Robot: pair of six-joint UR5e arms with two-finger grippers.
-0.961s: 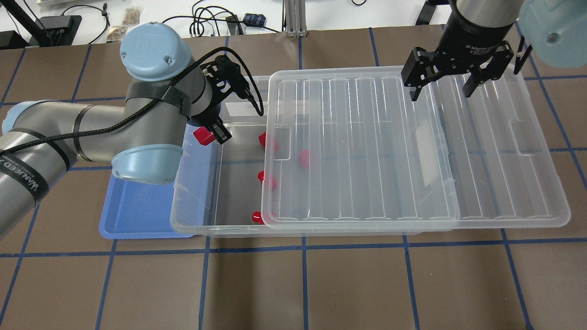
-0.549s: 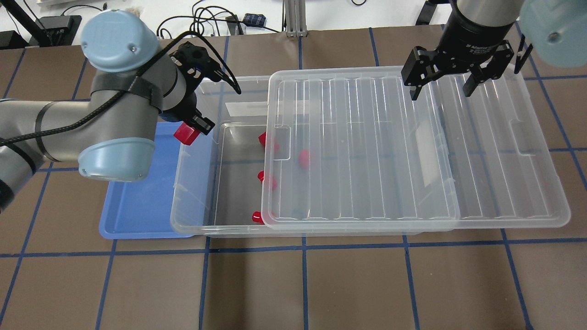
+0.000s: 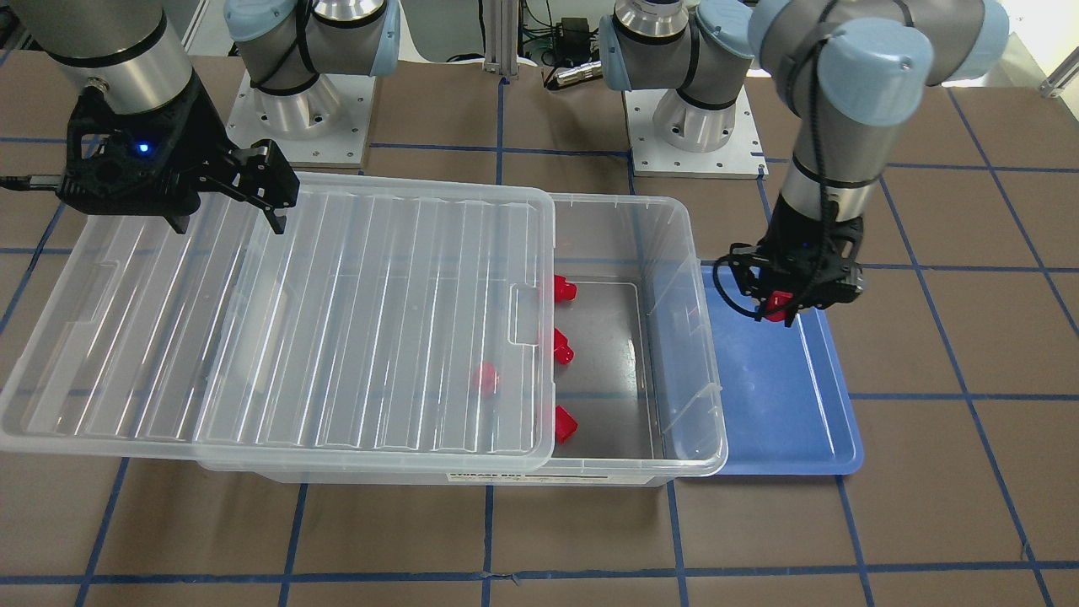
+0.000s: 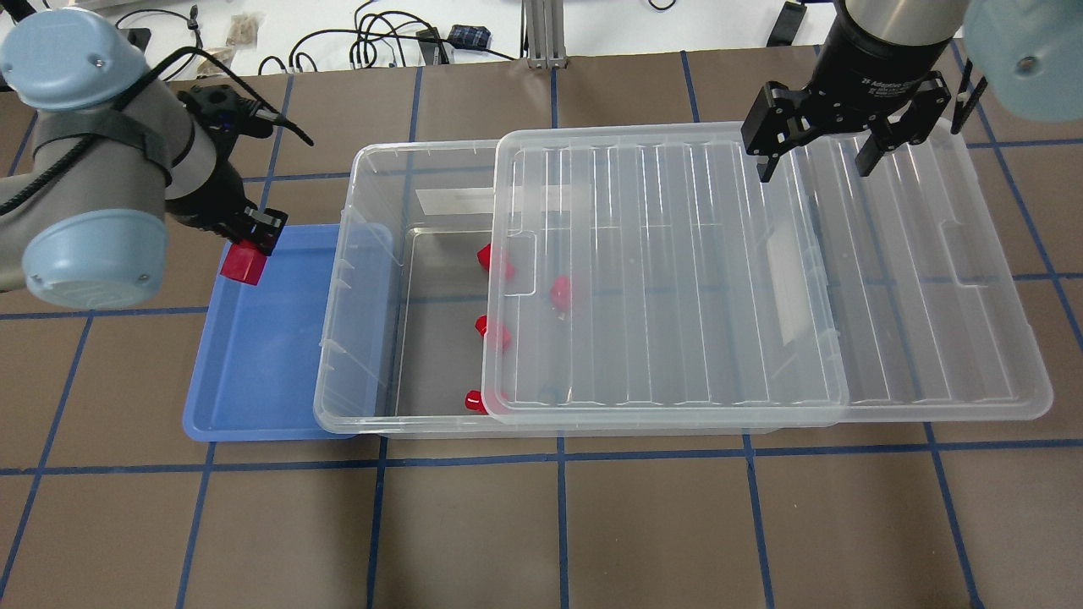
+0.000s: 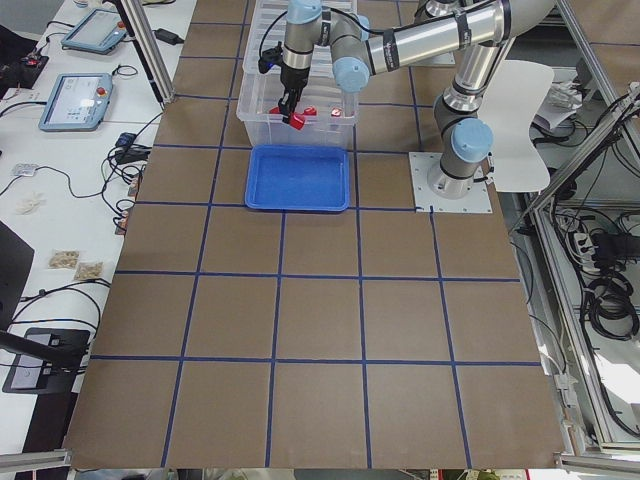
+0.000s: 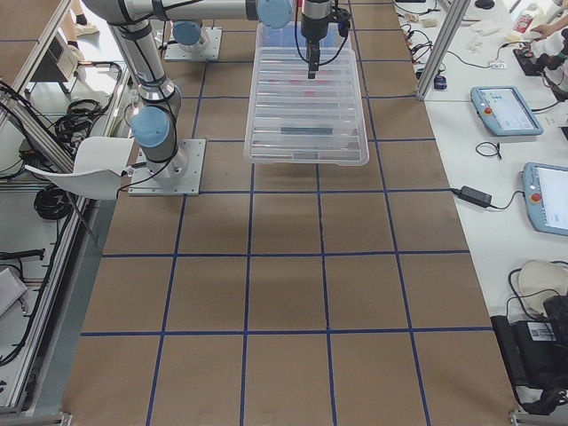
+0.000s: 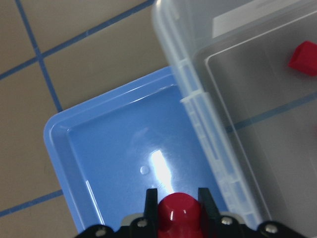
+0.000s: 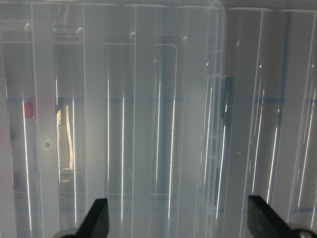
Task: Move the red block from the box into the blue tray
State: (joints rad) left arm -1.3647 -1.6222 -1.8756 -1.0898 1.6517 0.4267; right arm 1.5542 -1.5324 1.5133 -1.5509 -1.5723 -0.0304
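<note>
Red block (image 4: 241,265) pinched between closed fingers (image 7: 152,206) of left gripper (image 3: 781,303), held up over blue tray (image 4: 254,372) beside box (image 4: 360,279), seemingly poised for lowering and release; right gripper (image 4: 816,165) hangs spread, empty, above offset lid (image 4: 677,271), probably parked clear of the transfer.

Blue-gridded brown tabletop (image 4: 651,524); two screen pendants (image 5: 76,101) on side bench (image 5: 80,222).
</note>
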